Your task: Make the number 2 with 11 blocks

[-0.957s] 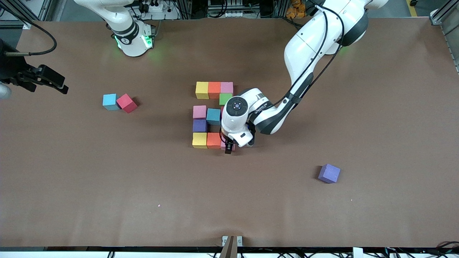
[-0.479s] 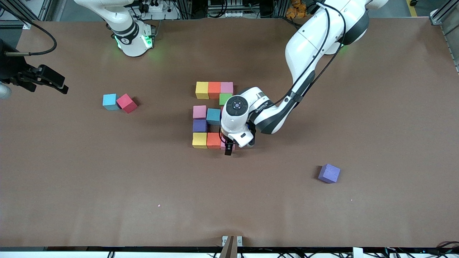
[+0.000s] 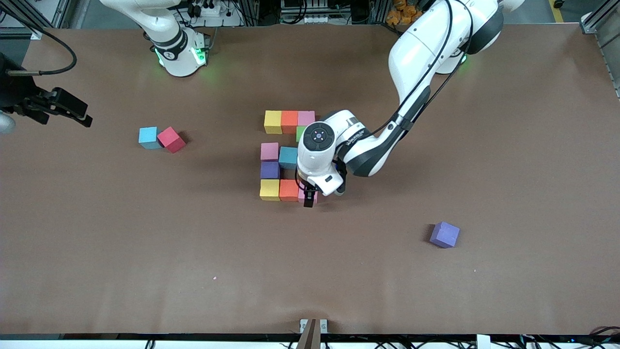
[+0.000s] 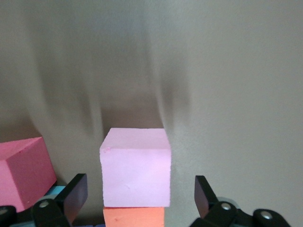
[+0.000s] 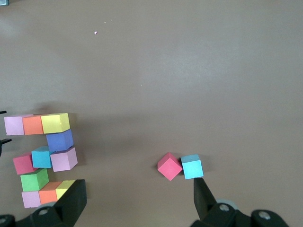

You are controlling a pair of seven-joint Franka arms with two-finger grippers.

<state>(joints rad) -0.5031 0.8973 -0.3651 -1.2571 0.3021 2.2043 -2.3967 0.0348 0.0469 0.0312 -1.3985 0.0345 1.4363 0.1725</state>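
Brown table, left gripper open above pink block, right gripper waiting

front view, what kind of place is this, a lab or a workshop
Most likely a robotics lab: two white arms mounted along a brown-covered table, coloured foam blocks laid out on it as a practice task, and cables with a power strip and metal framing along the table's edge by the robots' bases.

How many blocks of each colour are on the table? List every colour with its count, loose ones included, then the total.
Yellow blocks: 2
Orange blocks: 2
Pink blocks: 3
Green blocks: 1
Blue blocks: 2
Red blocks: 2
Purple blocks: 2
Total: 14
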